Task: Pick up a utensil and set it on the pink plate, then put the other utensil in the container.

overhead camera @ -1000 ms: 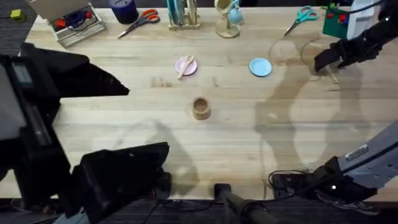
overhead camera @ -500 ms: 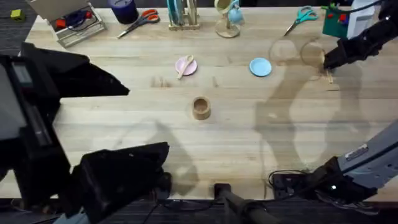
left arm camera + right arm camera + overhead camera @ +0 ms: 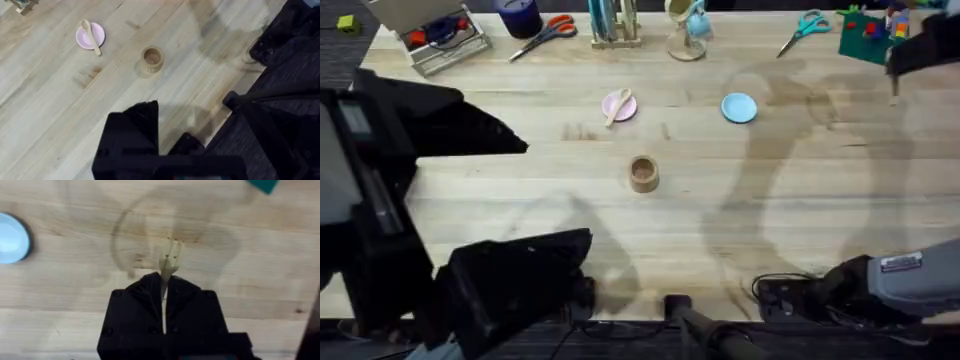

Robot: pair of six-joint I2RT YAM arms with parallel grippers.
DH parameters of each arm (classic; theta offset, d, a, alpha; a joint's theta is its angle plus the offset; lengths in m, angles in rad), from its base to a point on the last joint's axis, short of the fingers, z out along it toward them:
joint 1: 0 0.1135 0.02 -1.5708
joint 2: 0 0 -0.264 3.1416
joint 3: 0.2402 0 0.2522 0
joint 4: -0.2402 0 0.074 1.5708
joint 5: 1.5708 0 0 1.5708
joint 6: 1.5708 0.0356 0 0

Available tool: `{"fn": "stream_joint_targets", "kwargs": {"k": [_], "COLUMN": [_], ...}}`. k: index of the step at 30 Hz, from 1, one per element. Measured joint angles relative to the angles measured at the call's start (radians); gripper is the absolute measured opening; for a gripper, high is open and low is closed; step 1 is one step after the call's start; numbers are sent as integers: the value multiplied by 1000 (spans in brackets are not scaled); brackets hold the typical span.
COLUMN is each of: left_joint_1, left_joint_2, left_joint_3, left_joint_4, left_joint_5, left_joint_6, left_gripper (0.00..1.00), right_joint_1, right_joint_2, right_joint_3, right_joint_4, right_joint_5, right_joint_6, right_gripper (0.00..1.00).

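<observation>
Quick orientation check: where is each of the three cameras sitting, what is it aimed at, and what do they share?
Overhead: above the arm bases, looking down and forward at the table; dark arms show.
Left wrist: high, looking down at the spoon lying across the pink plate and the container.
Right wrist: above the wood; right hand shut on the fork.
Shared: overhead and left wrist both show plate, spoon and container.

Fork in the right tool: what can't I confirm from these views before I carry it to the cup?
- Fork handle: hidden between the right tool's closed fingers, right wrist view; grip depth unknown.
- Fork overhead: only a thin sliver at the right edge, too small to judge tilt.
- Cup inside: too small overhead, shadowed in the left wrist view.
- Left tool: dark, blurred bulk; state unclear.
</observation>
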Motion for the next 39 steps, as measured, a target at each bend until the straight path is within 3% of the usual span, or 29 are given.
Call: {"fn": "stream_joint_targets", "kwargs": {"k": [10,17,27,39], "left_joint_1": [0,0,0,0], "left_joint_2": [0,0,0,0], "left_joint_3": [0,0,0,0], "left_joint_4": [0,0,0,0], "left_joint_5": [0,0,0,0], "left_joint_6": [0,0,0,0], "left_gripper": [993,993,993,992], "right_joint_1": [45,161,326,332], "right_joint_2": [-200,-312,-379,-387], "right_joint_3": [0,0,0,0], "right_joint_4": [-16,-54,-55,-58], "right_joint_5": [-3,-3,-18,-288], "right_joint_6": [0,0,0,-30], "right_gripper": [29,29,29,29]}}
